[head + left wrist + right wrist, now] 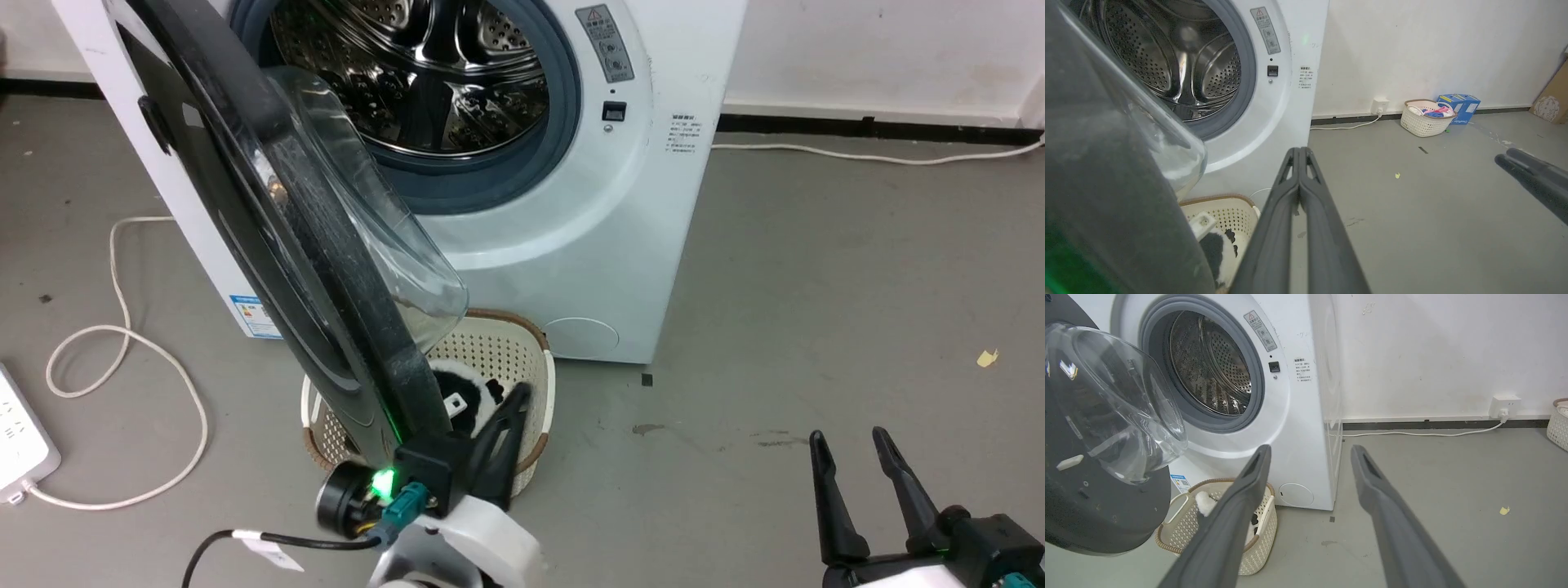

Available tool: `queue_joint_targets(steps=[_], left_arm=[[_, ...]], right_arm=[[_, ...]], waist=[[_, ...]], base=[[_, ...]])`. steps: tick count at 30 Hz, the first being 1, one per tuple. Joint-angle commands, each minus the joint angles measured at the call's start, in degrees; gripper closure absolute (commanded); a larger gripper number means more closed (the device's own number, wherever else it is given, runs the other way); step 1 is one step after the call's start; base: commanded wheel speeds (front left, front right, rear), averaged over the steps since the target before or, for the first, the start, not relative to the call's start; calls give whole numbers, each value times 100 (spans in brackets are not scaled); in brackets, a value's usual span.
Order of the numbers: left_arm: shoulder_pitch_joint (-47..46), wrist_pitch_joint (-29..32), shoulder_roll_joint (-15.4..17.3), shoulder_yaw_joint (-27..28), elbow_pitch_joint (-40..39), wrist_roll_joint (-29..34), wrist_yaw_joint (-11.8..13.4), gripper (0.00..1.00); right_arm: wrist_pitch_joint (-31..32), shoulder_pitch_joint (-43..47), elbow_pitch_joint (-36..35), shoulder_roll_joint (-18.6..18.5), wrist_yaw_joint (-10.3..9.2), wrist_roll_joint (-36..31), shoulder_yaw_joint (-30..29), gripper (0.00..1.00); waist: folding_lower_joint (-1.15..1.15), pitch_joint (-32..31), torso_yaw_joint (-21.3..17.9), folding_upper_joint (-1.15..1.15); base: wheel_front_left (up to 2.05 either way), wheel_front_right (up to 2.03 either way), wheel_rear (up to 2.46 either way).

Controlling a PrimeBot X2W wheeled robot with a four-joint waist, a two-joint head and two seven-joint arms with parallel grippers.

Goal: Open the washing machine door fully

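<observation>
While the washing machine door [269, 245] stands swung out, well clear of the drum [441, 73] and hanging above the laundry basket [498, 351], the step in hand reads as the push-open phase: partly open, not full. Left claw [520, 394] is clenched, fingers together, grasping nothing, just beside the door's inner rim at its low edge; contact likely, not certain. Right claw [849, 437] is released, empty, well apart over the floor [775, 286]. Next move probably calls for sweeping the left claw toward the robot's left, closed fingers kept on the inner face so they don't slip off.
</observation>
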Motion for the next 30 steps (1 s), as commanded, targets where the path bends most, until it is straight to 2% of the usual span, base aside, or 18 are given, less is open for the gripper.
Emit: queue_joint_targets(steps=[1,4,17,21,22,28,30], left_arm=[[30,-98,14,95,223,52,199,100],[6,-220,20,188,548,84,342,100],[113,-537,110,371,924,-137,376,100],[216,-543,234,506,874,-226,422,100],[216,-543,234,506,874,-226,422,100],[362,-496,466,831,561,-346,593,100],[359,-499,501,909,527,-386,616,100]], right_arm=[[-25,-75,13,22,5,-11,13,0],[-25,-34,34,22,5,-29,-13,0],[-25,155,66,22,5,-125,-11,0],[-25,225,62,23,5,-134,26,0],[-25,225,62,23,5,-134,26,0],[-25,209,30,23,5,-206,72,0],[-25,195,22,23,5,-224,84,0]], waist=[[0,10,31,0],[0,2,101,0],[0,-251,873,0],[0,-308,1373,0],[0,-308,1373,0],[0,-117,1996,0],[0,-59,2071,0]], base=[[0,0,0],[0,0,0],[0,0,0],[0,0,0],[0,0,0],[0,0,0],[0,0,0]])
